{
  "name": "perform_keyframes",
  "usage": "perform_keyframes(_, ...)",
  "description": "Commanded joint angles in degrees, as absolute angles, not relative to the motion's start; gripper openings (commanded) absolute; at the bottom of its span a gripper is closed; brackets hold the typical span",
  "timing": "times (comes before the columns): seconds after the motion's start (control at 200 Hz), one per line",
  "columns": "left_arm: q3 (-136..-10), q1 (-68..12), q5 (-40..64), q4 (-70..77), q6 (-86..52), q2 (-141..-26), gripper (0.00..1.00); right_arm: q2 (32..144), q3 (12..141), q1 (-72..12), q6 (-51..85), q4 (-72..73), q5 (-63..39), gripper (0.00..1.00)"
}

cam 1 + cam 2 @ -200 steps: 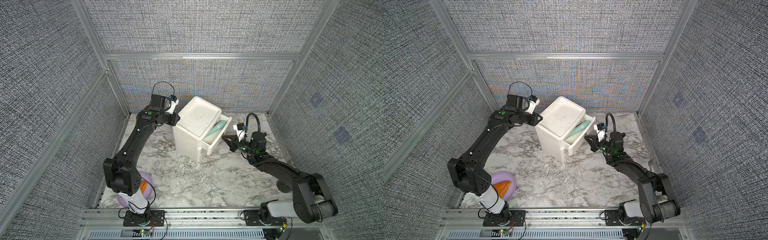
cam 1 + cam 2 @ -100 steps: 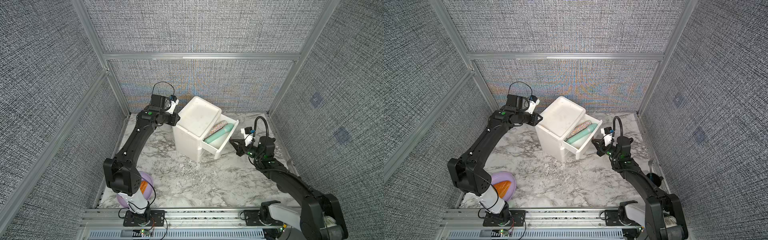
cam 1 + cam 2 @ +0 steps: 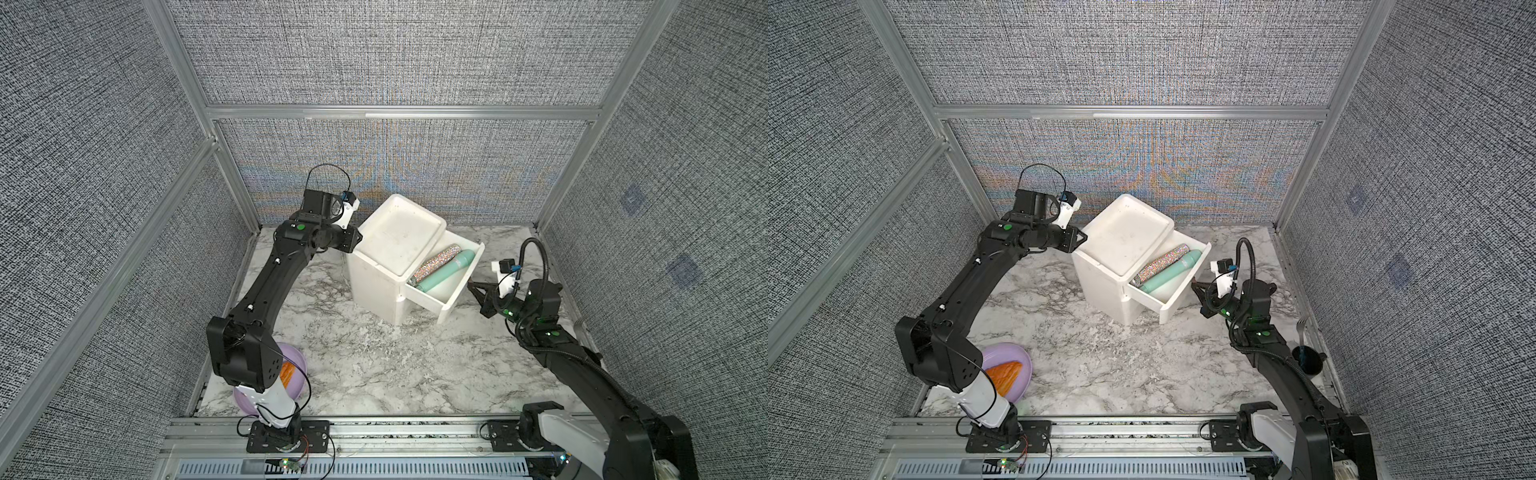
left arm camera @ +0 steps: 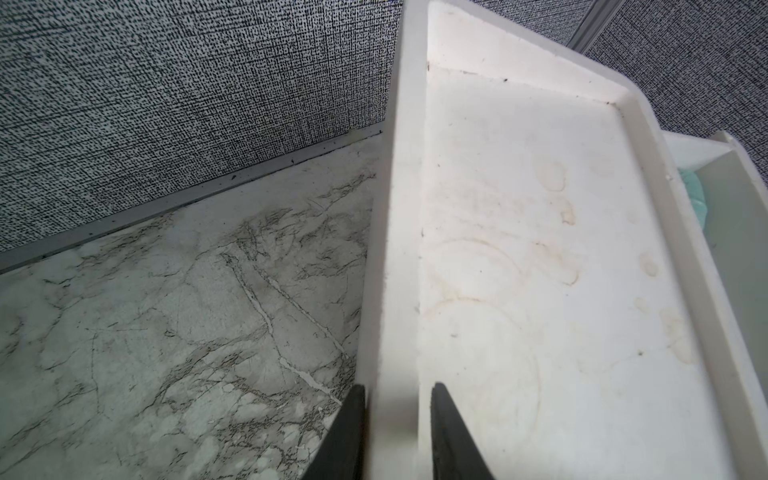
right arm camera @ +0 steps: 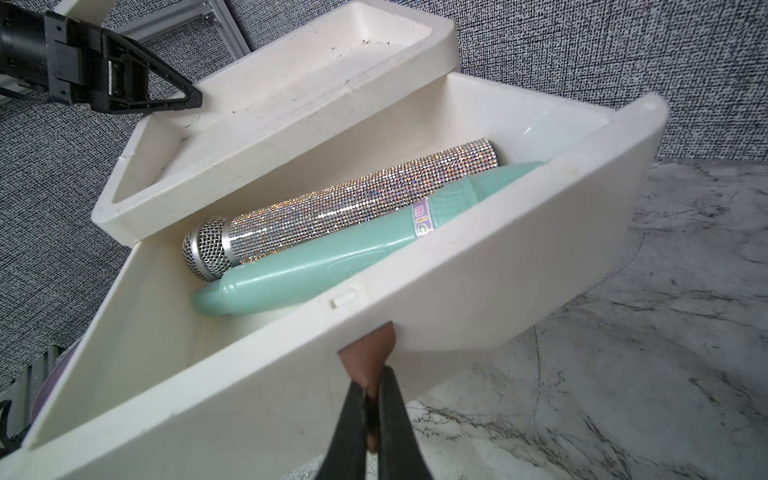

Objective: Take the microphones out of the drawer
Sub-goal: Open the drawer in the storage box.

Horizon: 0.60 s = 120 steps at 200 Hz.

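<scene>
Beyond right hand [image 5: 371,388], microphone [image 5: 340,212] inside open drawer [image 5: 457,286].

Open drawer: free from above, narrow inside

The white plastic drawer [image 3: 465,282] stands pulled out of the white cabinet [image 3: 399,237], and its top is open. The glittery silver microphone [image 3: 434,266] lies between the cabinet's edge and the mint-green plastic tube [image 3: 445,271], touching the tube. The fingers [image 5: 349,432] of the right gripper [image 5: 371,380], closed on the brown pull tab [image 5: 368,349], occupy the drawer's front.

microphone [image 5: 345,208]: glittery silver, mesh head, lying flat | drawer [image 5: 187,395]: white, pulled open, holds it
</scene>
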<state>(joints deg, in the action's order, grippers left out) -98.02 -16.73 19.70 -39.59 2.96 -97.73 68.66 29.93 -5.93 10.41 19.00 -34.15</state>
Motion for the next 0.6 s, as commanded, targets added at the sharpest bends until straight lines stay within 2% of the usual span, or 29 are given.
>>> perform_keyframes(0.0, -97.82, -16.61, 19.86, -43.37, 3.69, -97.60, 0.28, 68.40, 29.92, -5.85, 10.31, 21.36, -34.46, 0.00)
perform_keyframes(0.495, -98.09, -16.11, 20.04, -43.43, 3.88, -97.22, 0.29, 68.98, 26.48, -5.81, 12.03, 23.29, -31.99, 0.00)
perform_keyframes(0.596, -98.09, -15.93, 20.04, -43.46, 4.13, -97.03, 0.32, 68.17, 26.28, -5.80, 12.54, 23.42, -31.82, 0.14)
